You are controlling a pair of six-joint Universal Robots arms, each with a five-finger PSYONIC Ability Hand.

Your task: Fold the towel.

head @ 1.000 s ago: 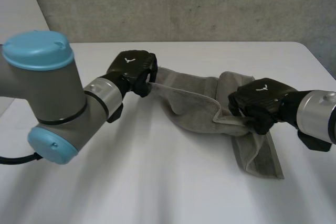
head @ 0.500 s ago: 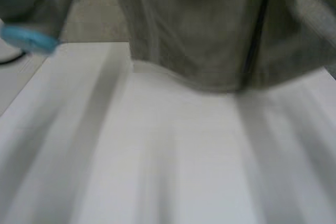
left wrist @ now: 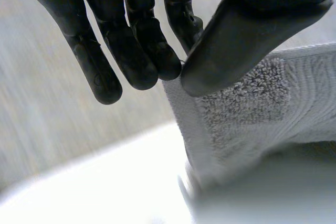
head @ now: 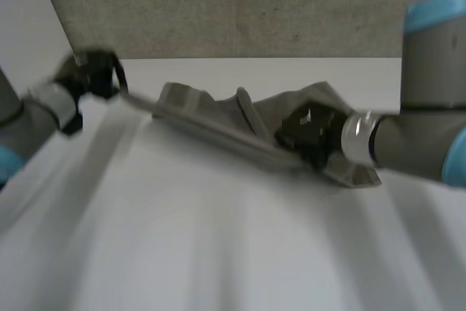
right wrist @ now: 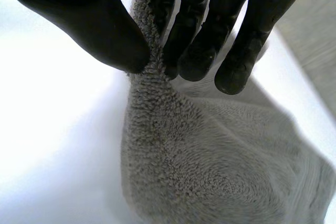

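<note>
Upper left, the left hand (head: 91,74) pinches the grey towel (head: 211,113) at a corner; mid-right, the right hand (head: 309,135) pinches its other end

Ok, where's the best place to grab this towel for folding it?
Probably the hemmed edge at each end, coming from the outer sides, thumb against fingers. The towel lies stretched long between left hand and right hand, each pinching it.

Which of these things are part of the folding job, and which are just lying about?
In the job: towel; left hand, pinching its corner; right hand, pinching a bunched part.
Merely around: table underneath; wall behind.
</note>
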